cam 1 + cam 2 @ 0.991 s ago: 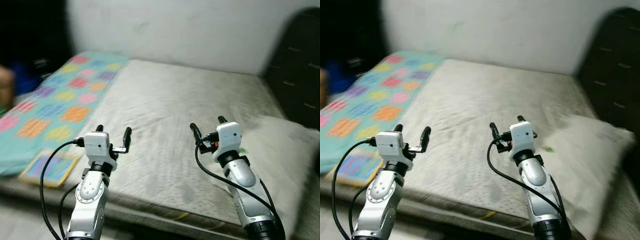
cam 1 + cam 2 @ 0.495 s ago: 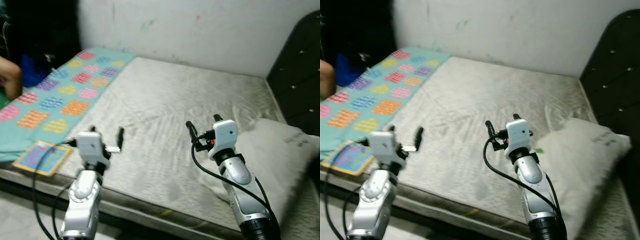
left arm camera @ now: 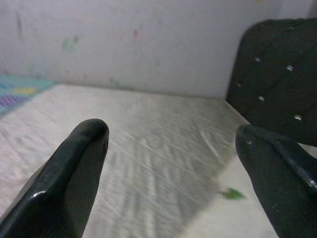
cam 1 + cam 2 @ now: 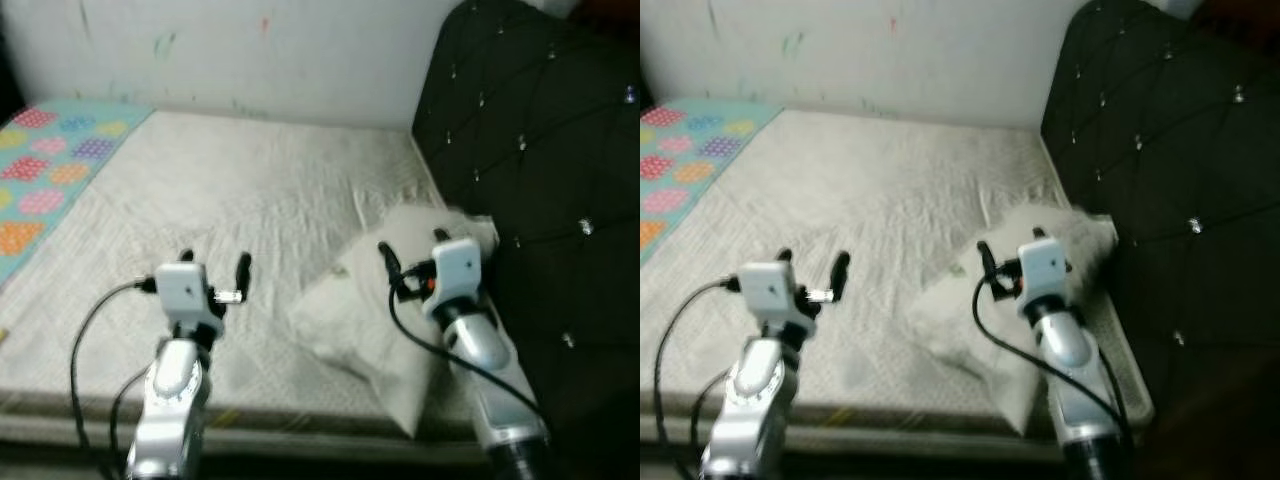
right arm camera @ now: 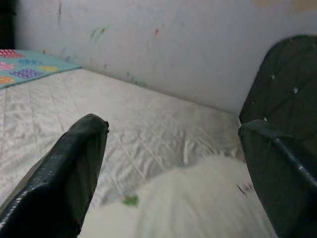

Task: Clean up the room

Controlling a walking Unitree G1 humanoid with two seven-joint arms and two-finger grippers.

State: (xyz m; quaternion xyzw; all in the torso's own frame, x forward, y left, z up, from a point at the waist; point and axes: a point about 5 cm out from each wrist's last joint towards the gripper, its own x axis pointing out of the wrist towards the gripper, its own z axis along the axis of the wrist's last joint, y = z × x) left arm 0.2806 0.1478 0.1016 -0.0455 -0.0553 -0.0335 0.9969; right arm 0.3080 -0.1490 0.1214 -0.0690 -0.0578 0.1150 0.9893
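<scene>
A white pillow [image 4: 372,310] lies on the grey mattress [image 4: 250,190] near the black tufted headboard [image 4: 530,130]. My right gripper [image 4: 411,246] hovers open just above the pillow, nothing between its fingers. To the left, my left gripper [image 4: 213,262] is open over the bare mattress, a little short of the pillow's near corner. The right wrist view looks past both black fingers [image 5: 69,173] at the pillow [image 5: 198,198] with a small green mark [image 5: 131,200]. In the left wrist view the pillow's edge [image 3: 233,218] lies ahead of the open fingers [image 3: 74,168].
A turquoise blanket with coloured patches [image 4: 50,160] covers the far left of the bed. A white wall [image 4: 220,50] runs behind the bed. The mattress front edge [image 4: 300,425] is close below my arms.
The whole view has swung to the right: the headboard and pillow now sit centre-right, the blanket has slid to the left edge. Both grippers stay open.
</scene>
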